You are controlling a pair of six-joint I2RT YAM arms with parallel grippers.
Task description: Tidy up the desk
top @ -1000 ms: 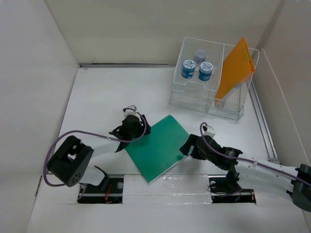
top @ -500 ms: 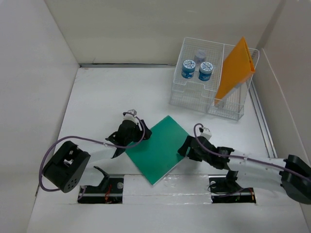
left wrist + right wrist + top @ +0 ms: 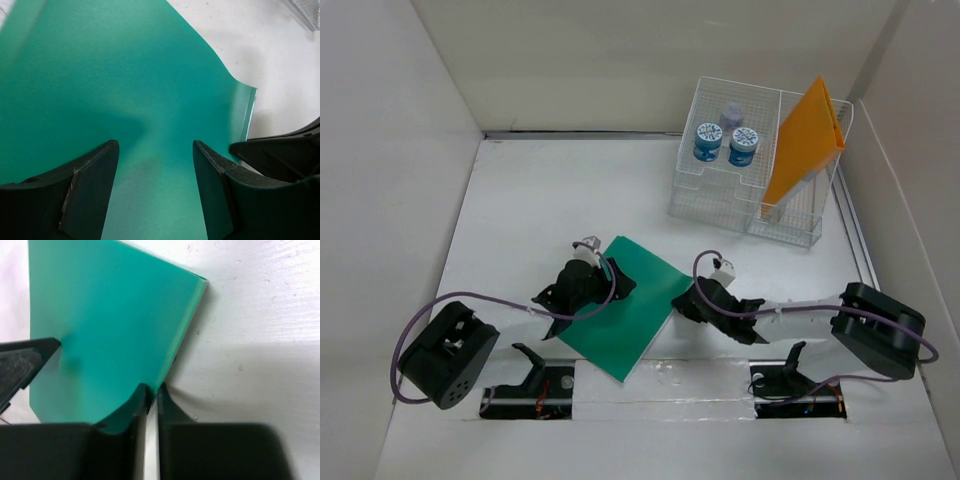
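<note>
A green folder [image 3: 620,312] lies on the white desk [image 3: 535,195] between my two arms. In the right wrist view my right gripper [image 3: 150,390] is shut on the right edge of the green folder [image 3: 110,315], which is pinched between its two fingers. From above, my right gripper [image 3: 683,303] sits at that same edge. My left gripper [image 3: 604,280] is over the folder's left part. Seen from its wrist, my left gripper [image 3: 155,147] stands open over the green folder [image 3: 125,75], whose far edge curls upward.
A white wire rack [image 3: 720,205] stands at the back right, holding an orange folder [image 3: 805,150] upright and two blue-lidded jars [image 3: 707,141] [image 3: 743,146]. Beige wall panels [image 3: 390,150] close in the left, back and right sides.
My right gripper has moved left and shut on the folder's right edge. The folder has slid left and turned slightly. My left gripper has drawn back toward me over it.
</note>
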